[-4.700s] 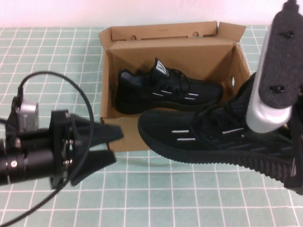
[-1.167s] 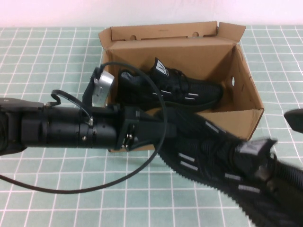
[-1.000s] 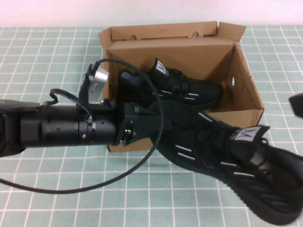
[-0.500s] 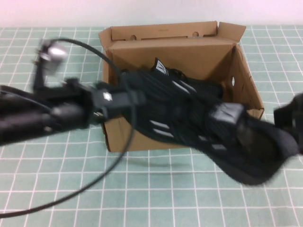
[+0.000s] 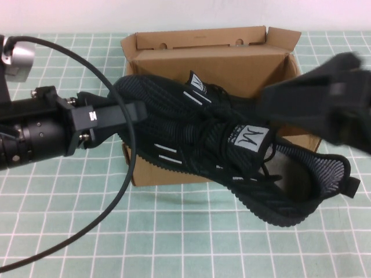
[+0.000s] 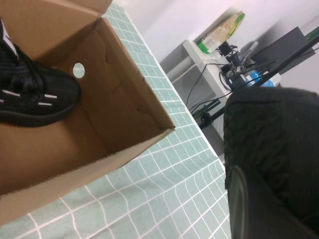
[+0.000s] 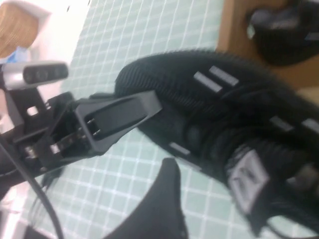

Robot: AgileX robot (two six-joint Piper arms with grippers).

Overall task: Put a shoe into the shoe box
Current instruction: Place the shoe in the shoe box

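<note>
I've got my left gripper [image 5: 124, 113] fingers pinching the shoe [image 5: 232, 156] by its toe, holding it over the shoe box's [image 5: 232, 63] near wall so it clears, right gripper [image 5: 319, 104] hovering far-right, can't tell its fingers.

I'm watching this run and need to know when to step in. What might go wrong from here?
1. The left tool grips only the toe of the shoe. The heel hangs outside the shoe box, so the shoe may slip or snag the front wall.
2. A second sneaker lies inside the box, and the shoe may land on it.
3. The right tool hovers over the box's right side and might hit the shoe.
</note>
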